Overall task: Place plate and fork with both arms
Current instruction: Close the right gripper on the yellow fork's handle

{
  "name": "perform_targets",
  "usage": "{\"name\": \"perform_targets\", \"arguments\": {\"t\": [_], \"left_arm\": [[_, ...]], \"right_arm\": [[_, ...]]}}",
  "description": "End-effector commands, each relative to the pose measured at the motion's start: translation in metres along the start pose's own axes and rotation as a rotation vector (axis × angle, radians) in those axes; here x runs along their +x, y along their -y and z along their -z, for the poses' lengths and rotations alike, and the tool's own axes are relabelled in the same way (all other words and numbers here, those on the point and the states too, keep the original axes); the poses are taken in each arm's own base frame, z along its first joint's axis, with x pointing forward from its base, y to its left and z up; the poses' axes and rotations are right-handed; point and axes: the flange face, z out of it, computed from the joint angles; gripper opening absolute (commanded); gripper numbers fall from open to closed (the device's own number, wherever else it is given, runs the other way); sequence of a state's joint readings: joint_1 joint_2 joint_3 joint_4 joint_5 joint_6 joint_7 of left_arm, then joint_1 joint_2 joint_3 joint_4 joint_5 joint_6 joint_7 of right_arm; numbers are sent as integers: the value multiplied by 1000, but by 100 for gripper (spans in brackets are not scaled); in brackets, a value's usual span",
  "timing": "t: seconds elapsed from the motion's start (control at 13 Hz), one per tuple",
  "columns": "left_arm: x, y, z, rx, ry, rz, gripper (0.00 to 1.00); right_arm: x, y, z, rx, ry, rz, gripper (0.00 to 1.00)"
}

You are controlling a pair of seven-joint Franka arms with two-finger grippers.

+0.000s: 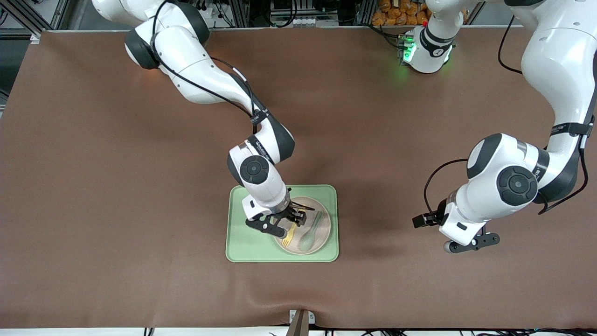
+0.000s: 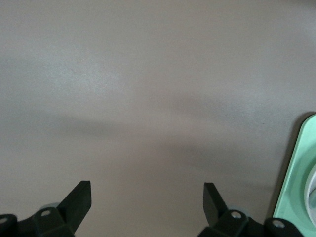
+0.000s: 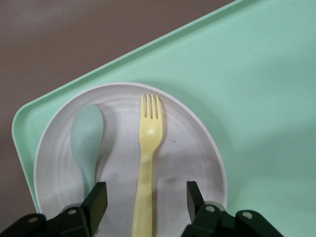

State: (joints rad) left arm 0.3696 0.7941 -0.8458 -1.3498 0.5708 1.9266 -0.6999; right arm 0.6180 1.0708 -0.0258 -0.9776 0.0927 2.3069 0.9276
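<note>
The off-white plate (image 1: 322,229) lies in the light-green tray (image 1: 247,242). The pale-yellow fork (image 1: 289,234) rests on the plate beside a grey-green spoon (image 1: 311,232). My right gripper (image 1: 293,219) is low over the plate. In the right wrist view its fingers (image 3: 96,202) stand one on each side of the fork (image 3: 148,153) handle, with a gap on both sides, so my right gripper (image 3: 146,197) is open and not touching it. My left gripper (image 1: 468,245) hangs open over bare table toward the left arm's end; nothing lies between the fingers of my left gripper (image 2: 147,197).
The tray (image 3: 256,98) has bare green floor beside the plate (image 3: 187,163), and the spoon (image 3: 88,138) lies close alongside the fork. A corner of the tray (image 2: 296,182) shows in the left wrist view. Brown mat covers the table around it.
</note>
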Motion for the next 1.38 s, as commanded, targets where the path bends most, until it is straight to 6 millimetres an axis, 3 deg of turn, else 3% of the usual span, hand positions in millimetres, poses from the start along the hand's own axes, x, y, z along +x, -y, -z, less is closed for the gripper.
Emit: {"name": "perform_targets", "arguments": {"t": [0.0,0.15,0.46,0.85,1.31], "left_arm": [[-4,0,5,20,-1,19,100],[-4,0,5,20,-1,21,100],[-4,0,4,20,0,21,100],[-5,-2,1,21,3,25,100],[-6,-4,-1,22,7,30,100]], "right_arm": [[5,10,9,17,-34,-11,74],[4,11,8,16,-31,-11,73],[-7,7,-15,-7,-17,-8,72],[-6,12,-9,5,-22,-10,68],[-21,11,-28,-25,-15,-1,67]]}}
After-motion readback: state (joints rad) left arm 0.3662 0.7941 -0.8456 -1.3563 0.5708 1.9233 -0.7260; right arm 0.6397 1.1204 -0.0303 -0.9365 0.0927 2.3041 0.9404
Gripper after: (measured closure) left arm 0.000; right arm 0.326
